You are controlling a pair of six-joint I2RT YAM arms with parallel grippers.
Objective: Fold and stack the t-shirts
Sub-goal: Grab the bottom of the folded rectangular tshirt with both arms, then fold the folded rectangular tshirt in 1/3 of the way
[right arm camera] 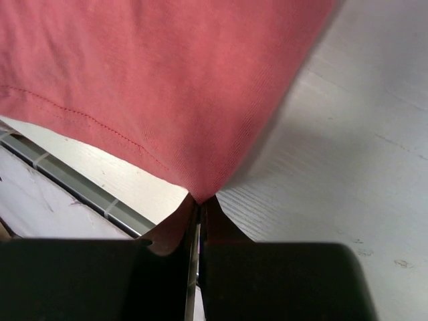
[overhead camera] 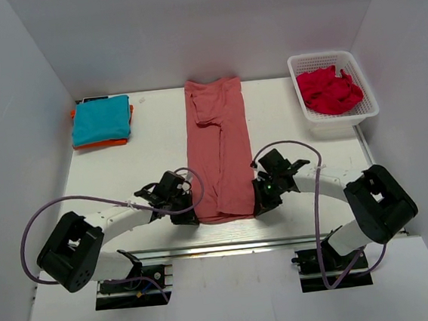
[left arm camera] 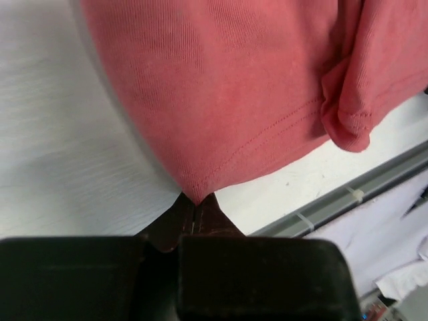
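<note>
A dusty salmon-red t-shirt point(overhead camera: 219, 152) lies folded into a long narrow strip down the middle of the table, its hem toward me. My left gripper point(overhead camera: 187, 215) is shut on the hem's near left corner point(left arm camera: 198, 194). My right gripper point(overhead camera: 262, 204) is shut on the near right corner point(right arm camera: 200, 192). In both wrist views the cloth point(left arm camera: 221, 87) rises taut from the pinched tip, lifted a little off the table. A teal t-shirt point(overhead camera: 101, 119) sits folded on an orange one point(overhead camera: 102, 144) at the far left. A crimson t-shirt point(overhead camera: 329, 91) lies crumpled in the basket.
A white lattice basket point(overhead camera: 336, 118) stands at the far right against the wall. A metal rail point(overhead camera: 245, 242) runs along the table's near edge just behind both grippers. White walls close in the table on three sides.
</note>
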